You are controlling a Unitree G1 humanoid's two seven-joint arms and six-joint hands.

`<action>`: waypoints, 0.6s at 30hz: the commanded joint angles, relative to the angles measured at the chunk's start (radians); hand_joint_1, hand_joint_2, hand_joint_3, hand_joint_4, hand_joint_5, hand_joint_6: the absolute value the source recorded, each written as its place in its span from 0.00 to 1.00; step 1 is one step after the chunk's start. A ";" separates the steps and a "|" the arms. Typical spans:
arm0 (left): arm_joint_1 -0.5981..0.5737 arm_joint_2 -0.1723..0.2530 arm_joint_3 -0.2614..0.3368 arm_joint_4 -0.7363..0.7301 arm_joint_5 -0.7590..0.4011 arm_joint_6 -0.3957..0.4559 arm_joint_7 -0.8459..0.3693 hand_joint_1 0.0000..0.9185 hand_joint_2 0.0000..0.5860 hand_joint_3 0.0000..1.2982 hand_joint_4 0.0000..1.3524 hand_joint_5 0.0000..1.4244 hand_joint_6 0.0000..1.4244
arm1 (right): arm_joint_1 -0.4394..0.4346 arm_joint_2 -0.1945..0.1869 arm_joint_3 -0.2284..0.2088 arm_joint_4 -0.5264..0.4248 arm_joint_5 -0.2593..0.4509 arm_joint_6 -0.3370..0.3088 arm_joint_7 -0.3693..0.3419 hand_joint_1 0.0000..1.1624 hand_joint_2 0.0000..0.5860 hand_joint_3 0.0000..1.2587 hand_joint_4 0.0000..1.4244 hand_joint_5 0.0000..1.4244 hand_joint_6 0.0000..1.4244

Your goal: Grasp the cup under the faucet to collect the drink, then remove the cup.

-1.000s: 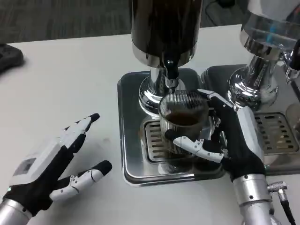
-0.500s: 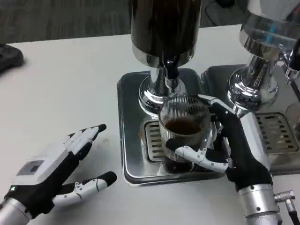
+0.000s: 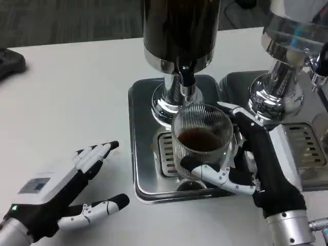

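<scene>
A ribbed clear glass cup (image 3: 201, 141) with dark drink in it is lifted above the drip grate (image 3: 166, 154) of the steel tray (image 3: 141, 128). My right hand (image 3: 256, 164) grips it from the right, thumb across its front and fingers behind. The cup is just in front of and below the black faucet (image 3: 187, 77) of the dark drink dispenser (image 3: 180, 31). My left hand (image 3: 56, 197) lies open on the white table at the lower left, palm down, fingers spread, holding nothing.
A second chrome dispenser (image 3: 287, 61) with its own tray and grate (image 3: 302, 146) stands close on the right, just behind my right hand. A dark object (image 3: 10, 60) lies at the far left edge. Bare white table (image 3: 77, 97) stretches left of the tray.
My right hand has raised the cup and drawn it toward me, away from the faucet. My left hand has sunk a little.
</scene>
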 commanded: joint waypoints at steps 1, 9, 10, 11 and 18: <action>0.043 0.016 0.017 -0.066 0.042 0.005 0.036 0.00 0.23 0.00 0.00 0.00 0.00 | 0.036 0.003 0.009 -0.091 0.017 -0.051 0.014 0.82 0.27 0.43 0.43 0.64 0.92; 0.135 0.039 0.060 -0.122 0.123 -0.052 0.153 0.00 0.26 0.00 0.00 0.00 0.00 | 0.080 0.003 0.009 -0.153 0.022 -0.041 0.044 0.81 0.27 0.43 0.43 0.64 0.92; 0.140 0.041 0.064 -0.122 0.128 -0.056 0.161 0.00 0.26 0.00 0.00 0.00 0.00 | 0.085 0.001 0.007 -0.162 0.029 -0.043 0.051 0.81 0.27 0.43 0.44 0.64 0.92; 0.146 0.042 0.067 -0.123 0.132 -0.057 0.168 0.00 0.27 0.00 0.00 0.00 0.00 | 0.091 -0.002 0.007 -0.173 0.024 -0.047 0.053 0.81 0.27 0.43 0.44 0.64 0.92; 0.199 0.039 0.081 -0.163 0.149 -0.055 0.200 0.00 0.29 0.00 0.00 0.00 0.00 | 0.124 -0.001 0.011 -0.208 0.028 -0.052 0.068 0.81 0.27 0.43 0.44 0.64 0.92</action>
